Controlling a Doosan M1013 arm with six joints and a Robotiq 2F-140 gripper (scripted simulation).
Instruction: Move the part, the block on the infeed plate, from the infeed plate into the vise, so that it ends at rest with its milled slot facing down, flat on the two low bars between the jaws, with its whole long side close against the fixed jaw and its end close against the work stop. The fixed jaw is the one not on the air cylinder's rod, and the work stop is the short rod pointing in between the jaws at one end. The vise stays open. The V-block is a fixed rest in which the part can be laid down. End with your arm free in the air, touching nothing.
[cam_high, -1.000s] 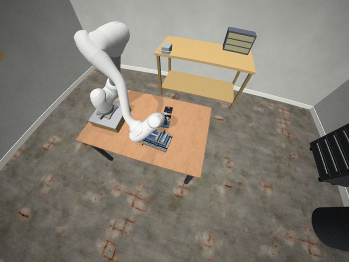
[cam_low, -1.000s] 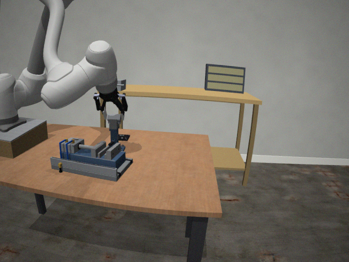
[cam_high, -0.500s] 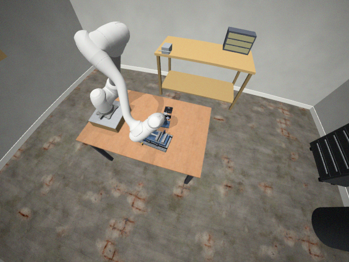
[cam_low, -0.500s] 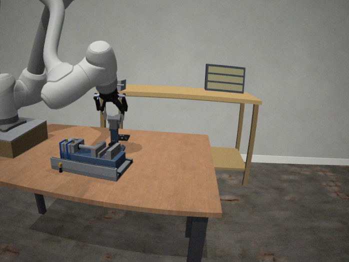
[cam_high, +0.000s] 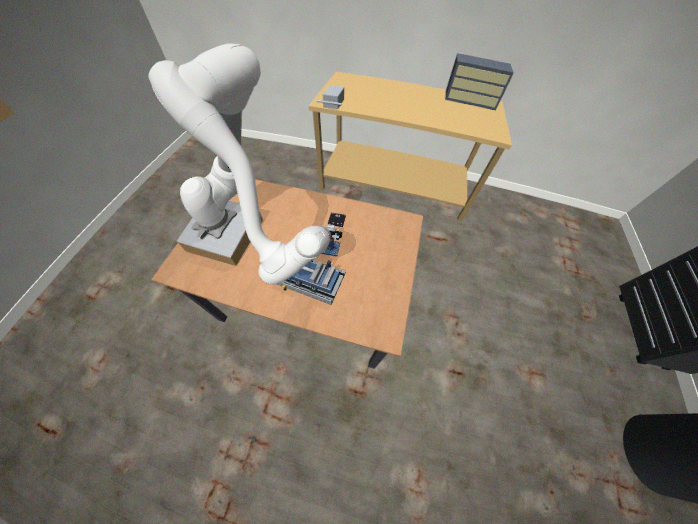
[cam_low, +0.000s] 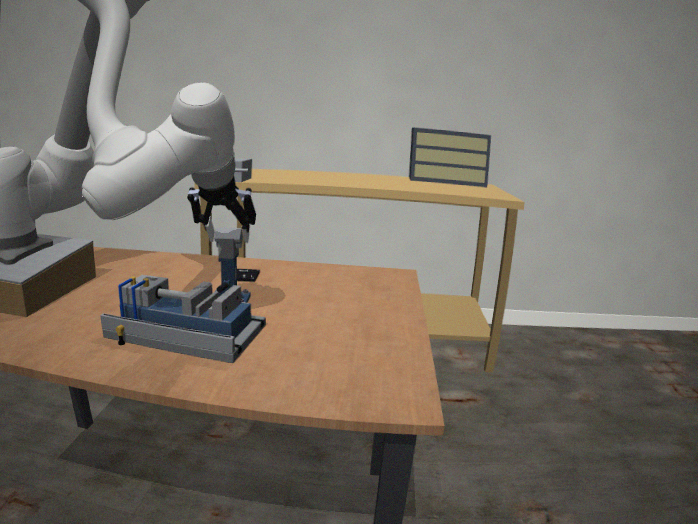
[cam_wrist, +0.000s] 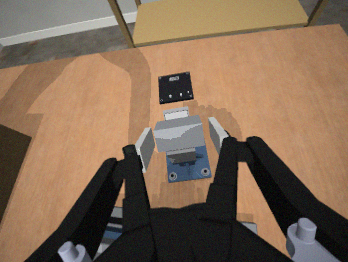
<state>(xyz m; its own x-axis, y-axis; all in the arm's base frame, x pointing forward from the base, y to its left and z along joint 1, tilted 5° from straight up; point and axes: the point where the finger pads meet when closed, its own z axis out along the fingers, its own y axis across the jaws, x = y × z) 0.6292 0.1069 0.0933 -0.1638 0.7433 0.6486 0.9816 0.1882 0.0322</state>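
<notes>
The part (cam_wrist: 179, 134) is a grey block resting on top of the blue V-block (cam_wrist: 188, 170), which stands on the table between the vise and the infeed plate. In the side view the part (cam_low: 228, 244) sits on the V-block's post (cam_low: 228, 273). My gripper (cam_wrist: 180, 131) points down over it, its two pads on either side of the block with thin gaps. It is open, half wide. It also shows in the side view (cam_low: 225, 232). The black infeed plate (cam_wrist: 175, 87) lies bare just beyond. The vise (cam_low: 186, 315) stands open nearer the camera, with nothing between its jaws.
The arm's base sits on a grey box (cam_high: 213, 239) at the table's left. A wooden shelf table (cam_high: 411, 135) stands behind, carrying a small grey box (cam_high: 333, 94) and a drawer unit (cam_high: 478, 80). A black cabinet (cam_high: 665, 310) stands at the far right.
</notes>
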